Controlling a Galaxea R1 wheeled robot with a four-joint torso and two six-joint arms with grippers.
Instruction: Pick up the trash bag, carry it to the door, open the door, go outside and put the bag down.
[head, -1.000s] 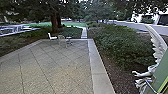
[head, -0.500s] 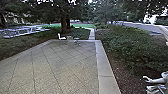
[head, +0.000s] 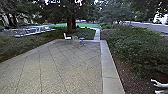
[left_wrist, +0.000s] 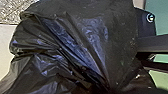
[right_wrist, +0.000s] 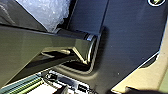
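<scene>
The left wrist view shows the black trash bag (left_wrist: 82, 47) close up, its glossy folds drawing together toward one place, but whether the left gripper is open or closed, or has hold of the bag, cannot be told. The bag overlaps the robot's jointed bar; beyond it show speckled paving (left_wrist: 8, 11), a smooth pale strip (left_wrist: 5, 47) and a green surface (left_wrist: 162, 20). The right gripper's opening and any hold cannot be told either; shiny, crinkled plastic (right_wrist: 51, 12) appears beside the robot's bar in that wrist's view.

Ahead lies a patio (head: 62, 67) with diagonal joints and a pale concrete border (head: 110, 67). At its far end are a white chair (head: 66, 37), a tan chair (head: 75, 39) and a small table (head: 82, 40). To the near right, a white, hand-like form (head: 158, 84) is cut off beside dark mulch (head: 125, 72). A broad hedge (head: 137, 50) fills the right side. Farther off stand a tree trunk (head: 71, 23), a narrow path (head: 97, 34) and a green lawn (head: 87, 25), with a road (head: 147, 26) at far right.
</scene>
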